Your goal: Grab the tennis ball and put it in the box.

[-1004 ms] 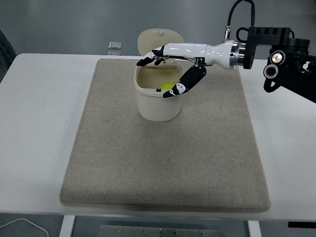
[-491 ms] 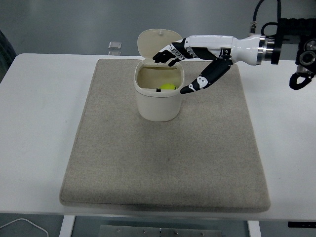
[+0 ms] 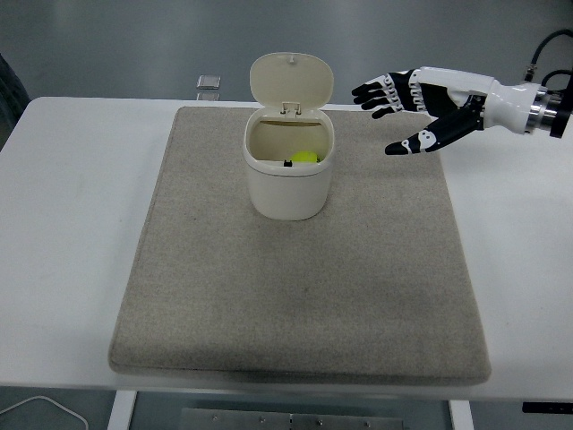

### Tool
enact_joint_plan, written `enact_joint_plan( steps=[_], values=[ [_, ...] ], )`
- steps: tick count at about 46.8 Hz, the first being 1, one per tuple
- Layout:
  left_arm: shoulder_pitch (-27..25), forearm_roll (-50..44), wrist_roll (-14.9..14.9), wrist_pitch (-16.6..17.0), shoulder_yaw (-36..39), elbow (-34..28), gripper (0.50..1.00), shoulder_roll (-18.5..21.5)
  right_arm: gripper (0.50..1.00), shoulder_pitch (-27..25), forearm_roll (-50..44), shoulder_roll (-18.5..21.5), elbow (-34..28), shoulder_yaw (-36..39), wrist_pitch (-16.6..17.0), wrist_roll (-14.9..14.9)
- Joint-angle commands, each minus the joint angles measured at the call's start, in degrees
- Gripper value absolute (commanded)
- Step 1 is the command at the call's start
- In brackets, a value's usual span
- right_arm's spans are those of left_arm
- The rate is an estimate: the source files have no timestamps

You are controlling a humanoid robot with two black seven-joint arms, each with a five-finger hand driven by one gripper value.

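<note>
The yellow-green tennis ball [image 3: 305, 158] lies inside the cream box [image 3: 286, 190], which stands on the grey mat [image 3: 295, 287] with its hinged lid [image 3: 291, 79] tipped up at the back. My right hand [image 3: 394, 116] is open and empty, its fingers spread, in the air to the right of the box and apart from it. The left arm is out of view.
The mat covers most of the white table [image 3: 63, 197]. A small clear object [image 3: 209, 82] lies on the table behind the mat, left of the box lid.
My right hand has pulled away from over the box to the right, leaving the ball inside the box. The box has not moved.
</note>
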Motion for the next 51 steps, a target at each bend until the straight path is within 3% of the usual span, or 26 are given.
enact_joint_plan(
  steps=[1,9,18,28,40,51],
  values=[
    [0.0,-0.09,0.0,-0.01,-0.04,-0.01,0.992,0.0,0.897,-0.36,4.59,-0.02,-2.57,0.05,-0.57,-1.44],
    [0.0,0.0,0.0,-0.01,0.04,0.08,0.99,0.0,0.897,-1.24,14.7,0.6,-6.18,0.14,-3.65,-6.36],
    [0.0,0.0,0.0,-0.01,-0.04,-0.01,0.99,0.0,0.897,-2.47,24.46,1.39,-6.27,0.05,-8.13,-10.23],
    [0.0,0.0,0.0,-0.01,0.04,-0.01,0.992,0.0,0.897,-3.88,34.56,3.85,-6.53,0.14,-16.65,-13.92],
    [0.0,0.0,0.0,-0.01,-0.04,-0.01,0.992,0.0,0.897,-5.02,45.82,8.59,-9.43,0.23,-23.51,-14.36],
    [0.0,-0.09,0.0,-0.01,-0.04,-0.01,0.992,0.0,0.897,-5.37,46.0,9.3,-10.22,0.23,-24.04,-13.75]
  ],
)
